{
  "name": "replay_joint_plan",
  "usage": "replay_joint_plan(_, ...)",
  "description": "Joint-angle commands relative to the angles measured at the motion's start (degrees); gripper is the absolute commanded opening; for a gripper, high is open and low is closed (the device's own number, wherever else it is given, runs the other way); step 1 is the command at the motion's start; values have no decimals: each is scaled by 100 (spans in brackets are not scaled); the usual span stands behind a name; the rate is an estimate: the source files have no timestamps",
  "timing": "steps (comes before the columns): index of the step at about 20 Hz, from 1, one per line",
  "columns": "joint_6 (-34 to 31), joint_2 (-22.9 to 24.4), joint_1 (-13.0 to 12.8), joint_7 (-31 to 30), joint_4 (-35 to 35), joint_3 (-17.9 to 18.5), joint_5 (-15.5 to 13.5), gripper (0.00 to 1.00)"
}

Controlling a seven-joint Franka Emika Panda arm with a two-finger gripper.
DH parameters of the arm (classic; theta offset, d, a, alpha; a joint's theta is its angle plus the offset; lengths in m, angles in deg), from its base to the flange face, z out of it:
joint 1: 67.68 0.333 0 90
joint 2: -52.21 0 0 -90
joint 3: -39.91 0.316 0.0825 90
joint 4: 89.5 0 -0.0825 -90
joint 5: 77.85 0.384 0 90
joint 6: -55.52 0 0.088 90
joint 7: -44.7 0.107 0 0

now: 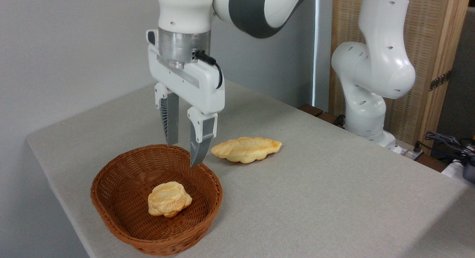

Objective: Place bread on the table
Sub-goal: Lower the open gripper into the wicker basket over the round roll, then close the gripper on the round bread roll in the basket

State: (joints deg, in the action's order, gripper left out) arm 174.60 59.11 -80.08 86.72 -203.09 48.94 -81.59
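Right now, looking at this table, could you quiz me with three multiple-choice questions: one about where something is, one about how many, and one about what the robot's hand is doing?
1. Where is the small bun?
A. in the basket
B. on the table
C. in the hand

2. How many breads are there?
A. one
B. two
C. three

3. The hand is:
A. shut on the bun
B. open and empty
C. out of sight

Answers:
1 A, it lies on the basket floor.
2 B, the bun plus the long loaf on the table.
3 B, its fingers stand apart above the basket with nothing between.
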Motion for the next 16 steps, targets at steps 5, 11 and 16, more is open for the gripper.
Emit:
replay_joint_plan(5, 747, -715, -192, 25, 48, -7, 102, 100)
replay_joint_plan(11, 1143, -1208, -272, 34, 48, -130, 583, 100)
replay_joint_plan(16, 1240, -1375, -377, 34, 48, -130, 673, 100)
